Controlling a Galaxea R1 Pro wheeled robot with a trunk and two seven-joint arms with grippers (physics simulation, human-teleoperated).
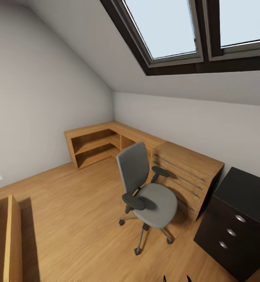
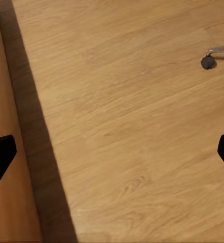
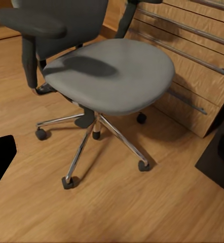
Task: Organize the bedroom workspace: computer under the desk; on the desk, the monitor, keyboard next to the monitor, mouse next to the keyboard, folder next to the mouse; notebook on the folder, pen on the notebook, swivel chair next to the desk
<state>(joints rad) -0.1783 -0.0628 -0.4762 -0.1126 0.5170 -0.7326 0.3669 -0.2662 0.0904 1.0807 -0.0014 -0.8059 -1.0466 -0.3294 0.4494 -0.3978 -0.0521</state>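
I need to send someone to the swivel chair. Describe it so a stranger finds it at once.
Under the skylights, a light-wood cabinet runs along the wall to a slatted wooden unit. The swivel chair stands on the floor just in front of that unit. It alone is grey upholstered, with black armrests and a chrome castor base.

One grey upholstered swivel chair [image 1: 147,192] with two black armrests and a chrome base stands on the light wood floor [image 1: 75,211]; the right wrist view shows five castors under it. One low light-wood L-shaped cabinet [image 1: 118,143] lines the walls. One black drawer unit [image 1: 239,225] carries three round silver knobs. Two dark-framed skylights [image 1: 173,27] are set in the sloped ceiling
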